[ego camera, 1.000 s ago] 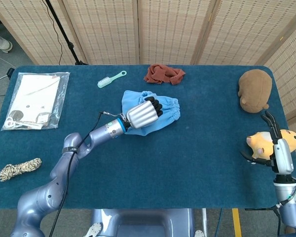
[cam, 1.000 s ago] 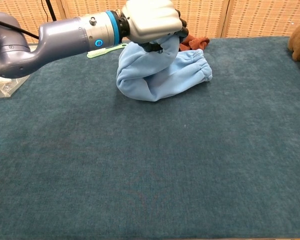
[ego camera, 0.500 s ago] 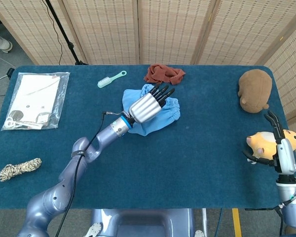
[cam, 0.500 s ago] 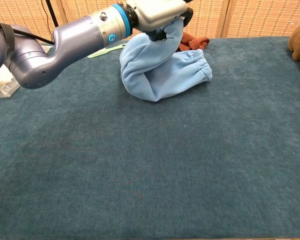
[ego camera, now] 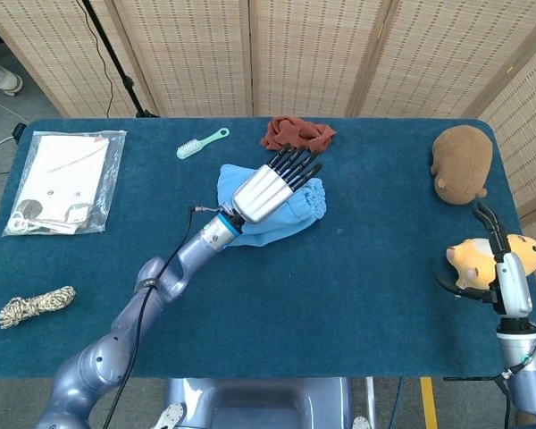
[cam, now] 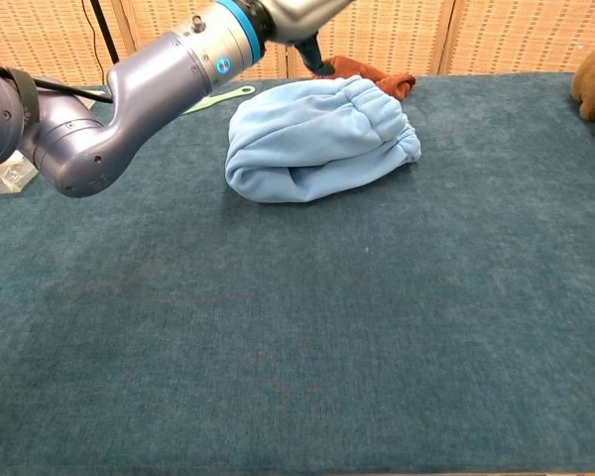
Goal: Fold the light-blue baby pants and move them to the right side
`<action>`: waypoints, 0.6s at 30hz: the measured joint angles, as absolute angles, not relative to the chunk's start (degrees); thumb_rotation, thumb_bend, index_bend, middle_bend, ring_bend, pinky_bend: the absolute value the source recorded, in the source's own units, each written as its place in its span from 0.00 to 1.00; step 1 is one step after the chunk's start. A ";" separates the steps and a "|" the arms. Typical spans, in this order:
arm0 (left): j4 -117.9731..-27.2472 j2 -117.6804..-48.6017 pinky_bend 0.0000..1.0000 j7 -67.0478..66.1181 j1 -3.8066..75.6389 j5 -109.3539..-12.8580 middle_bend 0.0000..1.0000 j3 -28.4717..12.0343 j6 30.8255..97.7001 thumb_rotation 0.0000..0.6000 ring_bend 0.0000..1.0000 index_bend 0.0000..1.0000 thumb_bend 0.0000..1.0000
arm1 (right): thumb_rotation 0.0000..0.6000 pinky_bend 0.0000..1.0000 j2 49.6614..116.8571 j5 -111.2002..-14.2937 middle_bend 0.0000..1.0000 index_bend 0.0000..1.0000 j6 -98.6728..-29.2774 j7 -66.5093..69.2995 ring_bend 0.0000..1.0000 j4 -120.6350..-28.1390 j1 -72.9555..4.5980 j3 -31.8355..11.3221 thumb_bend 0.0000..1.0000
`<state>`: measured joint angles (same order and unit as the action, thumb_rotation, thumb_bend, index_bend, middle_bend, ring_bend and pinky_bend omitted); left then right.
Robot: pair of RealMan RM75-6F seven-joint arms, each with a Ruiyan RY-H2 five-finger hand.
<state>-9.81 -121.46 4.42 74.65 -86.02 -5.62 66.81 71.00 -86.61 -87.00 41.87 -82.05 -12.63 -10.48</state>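
Observation:
The light-blue baby pants (ego camera: pixel 290 214) (cam: pixel 317 139) lie folded in a rounded bundle on the blue table, a little behind its middle. My left hand (ego camera: pixel 270 185) hovers above them with its fingers stretched out toward the far side and nothing in it; in the chest view only its wrist and a fingertip show at the top edge. My right hand (ego camera: pixel 488 259) is at the table's right edge, fingers spread, beside a yellow plush toy (ego camera: pixel 478 260).
A rust-red cloth (ego camera: pixel 296 134) lies just behind the pants. A mint brush (ego camera: pixel 201 143) and a plastic bag with papers (ego camera: pixel 64 181) are at the left, a rope coil (ego camera: pixel 36 306) front left, a brown plush (ego camera: pixel 462 163) far right.
My left hand let go of the pants' raised edge and lifted with fingers straightened. The lifted cloth dropped over, so the pants now lie as a flat folded bundle. The right hand barely moved.

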 measured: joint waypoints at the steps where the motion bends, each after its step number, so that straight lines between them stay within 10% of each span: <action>1: -10.24 -121.09 0.13 5.44 74.47 -85.63 0.00 -6.13 67.93 1.00 0.00 0.00 0.13 | 1.00 0.01 71.00 -86.69 0.04 0.08 -86.95 41.90 0.00 -82.00 -12.66 -10.43 0.00; 9: -19.07 -114.53 0.00 9.29 70.50 -81.99 0.00 -9.45 68.93 1.00 0.00 0.00 0.00 | 1.00 0.01 71.49 -87.98 0.01 0.04 -86.28 38.27 0.00 -79.72 -13.09 -9.36 0.00; 18: -48.89 -95.66 0.00 7.50 61.87 -79.01 0.00 -9.85 67.96 0.99 0.00 0.00 0.00 | 1.00 0.00 74.19 -89.84 0.00 0.00 -87.00 26.35 0.00 -74.63 -13.81 -8.44 0.00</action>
